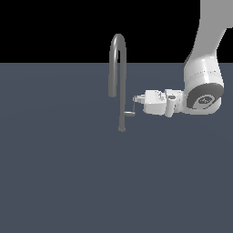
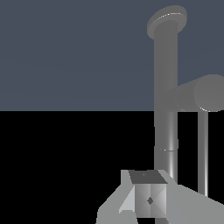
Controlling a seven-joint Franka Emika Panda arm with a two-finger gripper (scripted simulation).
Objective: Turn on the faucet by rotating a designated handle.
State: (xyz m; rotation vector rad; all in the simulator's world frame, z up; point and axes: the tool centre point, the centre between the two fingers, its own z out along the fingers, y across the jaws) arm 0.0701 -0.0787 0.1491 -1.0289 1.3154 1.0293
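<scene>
dark slate floor [image 1: 59, 182] spreads bare around the faucet [image 1: 121, 86]. its handle [image 1: 131, 109] juts toward the exterior view's right, near the gripper [image 1: 134, 98], whose jaws look closed together.

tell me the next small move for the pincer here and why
Probably a short advance toward the handle, then a sideways push on its thin rod. In the exterior view the pincer lies level on that view's right of the faucet stem, tip just above the lever's rod. No contact is visible, and whether the jaws are open is unclear, so closing the gap likely comes first.
</scene>
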